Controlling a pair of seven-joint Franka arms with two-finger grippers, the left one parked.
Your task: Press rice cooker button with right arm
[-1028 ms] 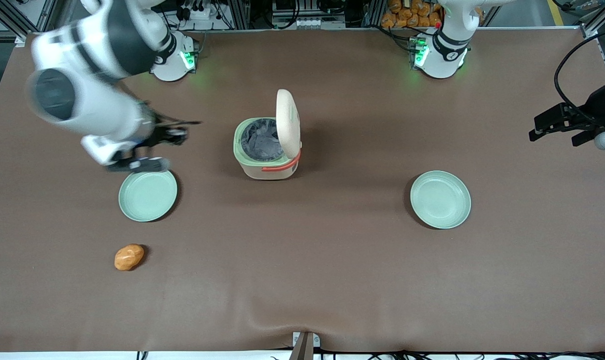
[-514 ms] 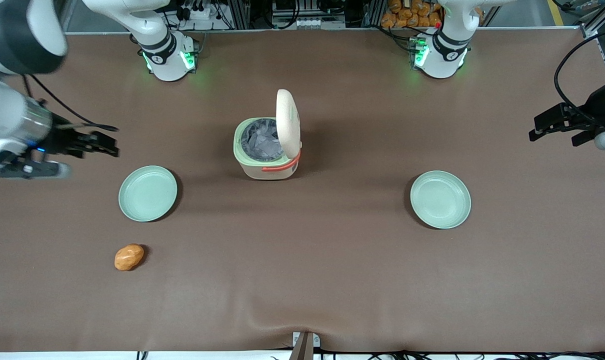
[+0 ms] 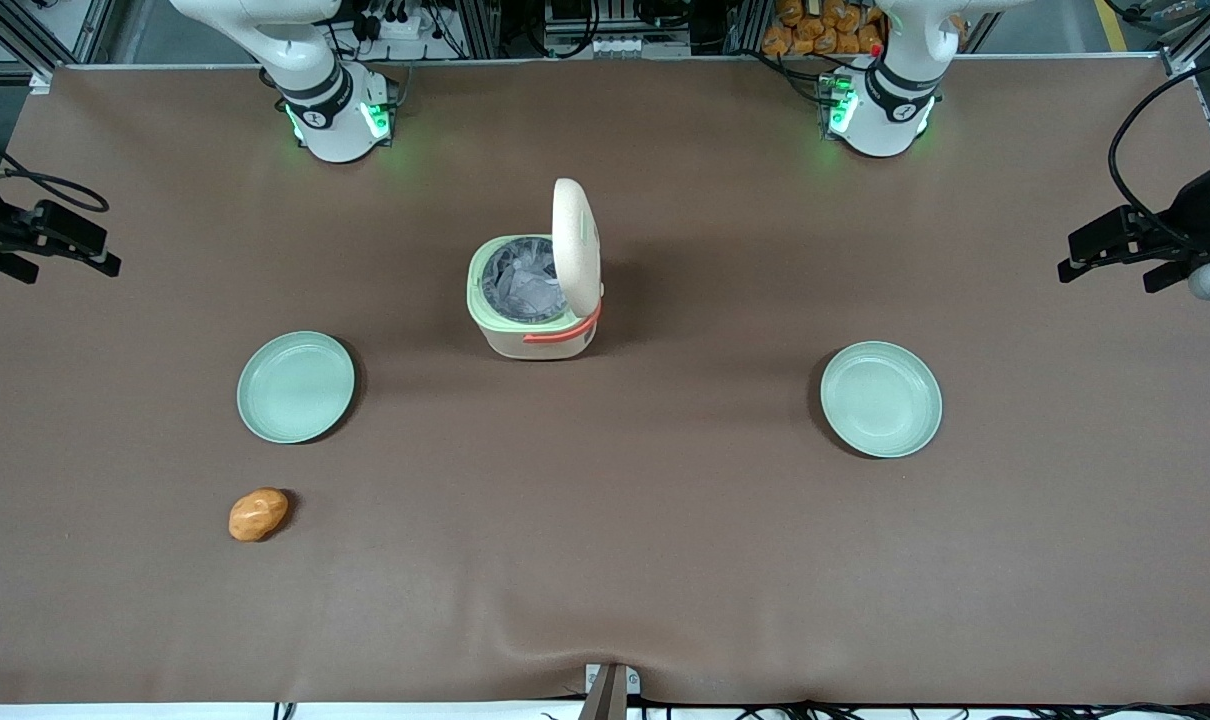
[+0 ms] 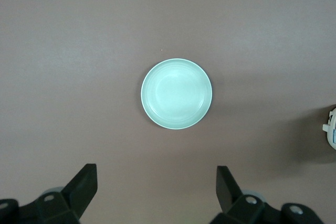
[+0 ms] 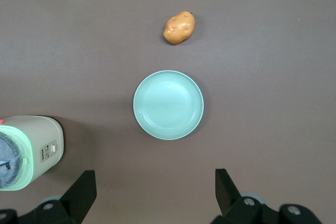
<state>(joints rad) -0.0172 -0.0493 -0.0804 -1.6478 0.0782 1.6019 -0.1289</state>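
The rice cooker (image 3: pixel 535 300) sits near the middle of the tabletop (image 3: pixel 665 560), its cream lid (image 3: pixel 576 245) standing upright on its hinge so that the pale green rim and a crumpled grey lining inside lie open to view. By that, the press appears already done: the lid has sprung, and nothing looks left but for the arm to park. The button itself I cannot make out on the raised lid. The cooker is a small cream rounded cube with an orange-red band on the side nearest the front camera; the right wrist view shows a small label panel on one wall. A pale green plate (image 3: pixel 296 387) lies toward the working arm's end, nearer the camera than the cooker, with an orange-brown potato (image 3: pixel 258 514) nearer still; a second plate (image 3: pixel 881 399) lies toward the parked arm's end. The right arm's pincer (image 3: pixel 60 240) hangs high at the working arm's end, well apart from the cooker, its fingers (image 5: pixel 81 192) spread wide and holding nothing.
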